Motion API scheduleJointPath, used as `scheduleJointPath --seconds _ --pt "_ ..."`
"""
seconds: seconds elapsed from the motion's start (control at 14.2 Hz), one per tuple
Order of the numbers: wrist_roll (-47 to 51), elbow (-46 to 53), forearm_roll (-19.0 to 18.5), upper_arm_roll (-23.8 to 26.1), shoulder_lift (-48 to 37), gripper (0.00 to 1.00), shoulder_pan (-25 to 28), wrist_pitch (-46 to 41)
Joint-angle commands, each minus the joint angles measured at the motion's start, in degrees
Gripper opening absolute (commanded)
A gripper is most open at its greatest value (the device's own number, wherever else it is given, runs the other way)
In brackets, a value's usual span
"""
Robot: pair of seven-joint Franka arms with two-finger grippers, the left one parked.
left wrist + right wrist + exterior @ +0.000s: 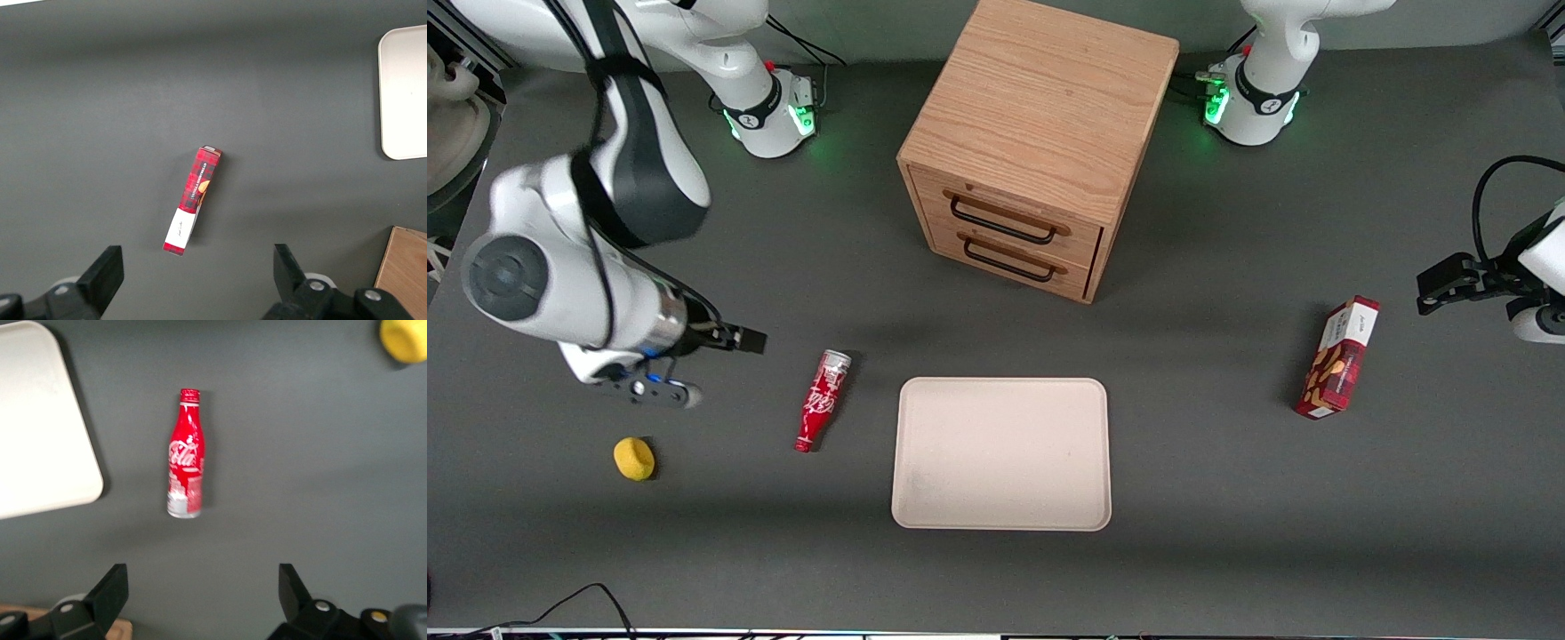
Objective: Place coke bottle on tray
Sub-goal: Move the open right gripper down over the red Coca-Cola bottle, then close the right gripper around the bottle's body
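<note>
Cream-beige and bare, the tray (1002, 453) lies flat on the dark table, nearest the front camera, with nothing on it. Moving across the table from my working end: a small yellow ball (634, 459) sits on the table below my arm. My gripper (720, 338) hangs in the air above the table near it, its two fingers spread wide and holding nothing. Next comes the coke bottle (822, 401), lying on its side on the table, red cap pointing toward the front camera and silvery base away from it. It rests just beside the tray, apart from its rim, and near my claw but not touching it. Past the tray, farther from the front camera, stands a wooden drawer cabinet (1040, 142) with two dark handles. Toward the parked arm's end of the table stands a red-and-white snack box (1338, 359). As I judge it, the task has barely begun: I have not yet gripped the bottle, and the reach, grasp, lift, carry and release onto the tray all remain.
</note>
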Motion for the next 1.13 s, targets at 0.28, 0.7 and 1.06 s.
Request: scheduleJointPath --seconds 0.28,0.7,1.06 --pt "13.5 -0.6 -2.6 0.2 11.8 1.0 2.5 16.7" --pt "17.8 -5.7 -8.0 0.4 16.5 1.0 2.9 25.2" --pt "17.8 -7.0 -9.9 0.5 18.1 1.0 2.9 27.0"
